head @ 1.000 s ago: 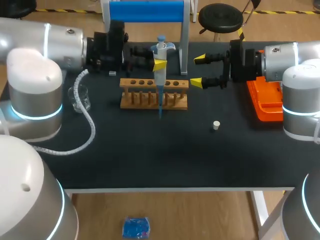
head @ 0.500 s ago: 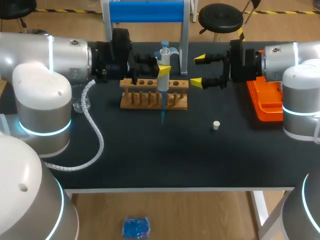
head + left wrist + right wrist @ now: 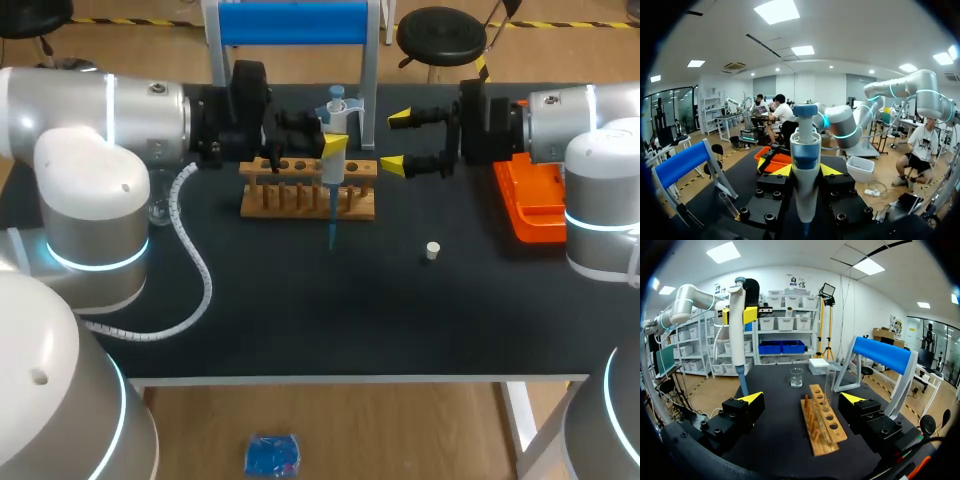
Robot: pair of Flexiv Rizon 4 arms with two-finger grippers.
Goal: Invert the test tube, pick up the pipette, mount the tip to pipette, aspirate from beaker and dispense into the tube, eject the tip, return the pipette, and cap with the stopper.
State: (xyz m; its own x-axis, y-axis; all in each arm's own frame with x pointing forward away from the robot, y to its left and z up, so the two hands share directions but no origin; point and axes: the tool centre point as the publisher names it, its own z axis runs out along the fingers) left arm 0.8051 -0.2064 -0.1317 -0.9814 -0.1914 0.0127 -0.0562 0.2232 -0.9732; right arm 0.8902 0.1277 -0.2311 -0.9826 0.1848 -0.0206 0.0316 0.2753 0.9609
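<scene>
Since 1 s ago: left gripper [image 3: 330, 143] has carried the pipette [image 3: 333, 165] toward the bench's right, a little nearer the right end of the wooden rack [image 3: 305, 200]. It is clamped on the pipette body. Pipette is upright, blue tip [image 3: 332, 225] down. Test tube [image 3: 830, 382] stands upright in the rack. Judged from the right wrist view, the tip hangs on the rack's front-edge side, so the tube mouth lies back from it. Right gripper [image 3: 397, 142] is off the rack's right end, fingers apart, empty.
</scene>
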